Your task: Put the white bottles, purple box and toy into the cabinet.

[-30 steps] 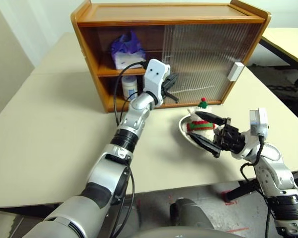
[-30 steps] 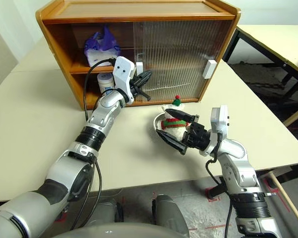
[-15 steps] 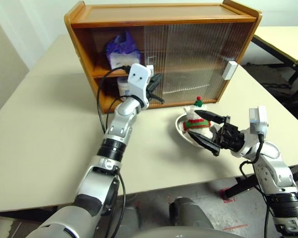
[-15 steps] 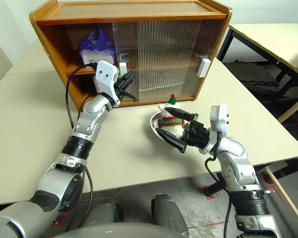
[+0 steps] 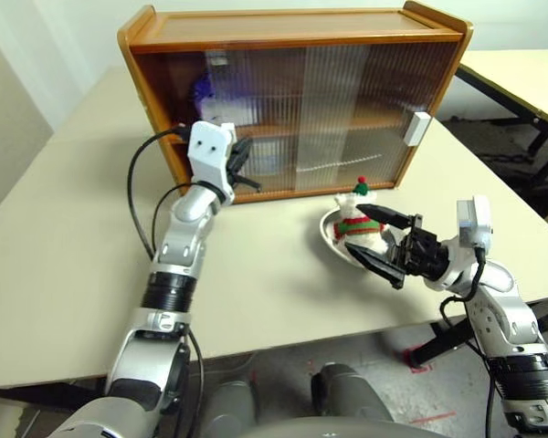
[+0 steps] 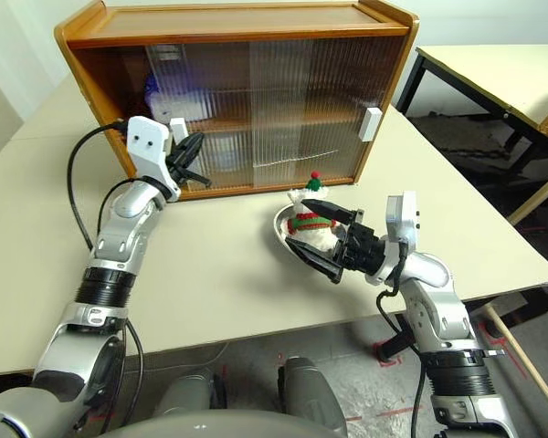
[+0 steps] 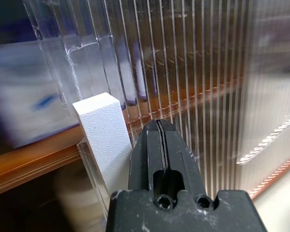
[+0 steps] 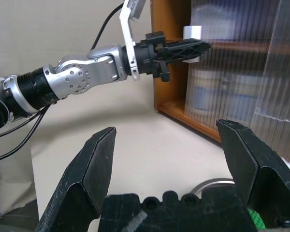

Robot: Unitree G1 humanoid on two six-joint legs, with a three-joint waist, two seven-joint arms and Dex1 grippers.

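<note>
Standing upright, hat up, the toy (image 5: 358, 222) sits beside the spread right tool (image 5: 381, 244).

My left end effector (image 5: 242, 167), fingers pressed together, has pushed the white handle (image 7: 102, 128) leftward. The cabinet (image 5: 292, 36) door (image 5: 256, 128) now covers the purple box (image 5: 204, 88) and the bottles.

You see silver arms ringed with black bands, each ending in a black hand (image 5: 391, 246) topped by a white camera block, with looping black cables.
</note>
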